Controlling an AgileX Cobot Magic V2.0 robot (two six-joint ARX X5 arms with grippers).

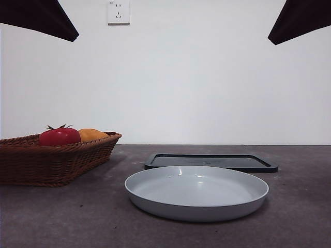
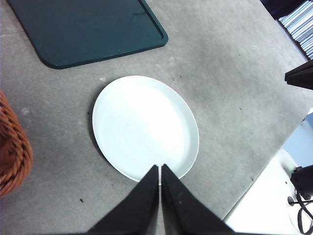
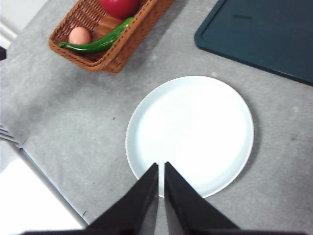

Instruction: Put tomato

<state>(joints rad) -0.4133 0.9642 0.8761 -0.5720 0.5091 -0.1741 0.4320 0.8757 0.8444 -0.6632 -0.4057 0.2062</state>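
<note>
Front view: the tomato [image 1: 59,136] is seen lying in the wicker basket [image 1: 62,160], just beside an orange-yellow fruit [image 1: 92,135], with its green stem upward. The basket stands on the grey surface [image 1: 300,217], apart from the empty white plate [image 1: 196,192], behind which a dark tray [image 1: 209,161] lies flat. Only two black tips are shown at the top corners, so both arms are judged to be waiting high above.

In the right wrist view, the right gripper [image 3: 161,169] is held over the plate's near rim with its fingers closed on nothing; the tomato is cut by the picture's edge, in the same basket as a green chilli [image 3: 100,43] and an egg [image 3: 79,35]. The left gripper [image 2: 160,170] is likewise closed and empty above the plate, with only the basket's rim in its view. Which arm is nearer the tomato cannot be settled; being round, it offers no long axis to align with.
</note>
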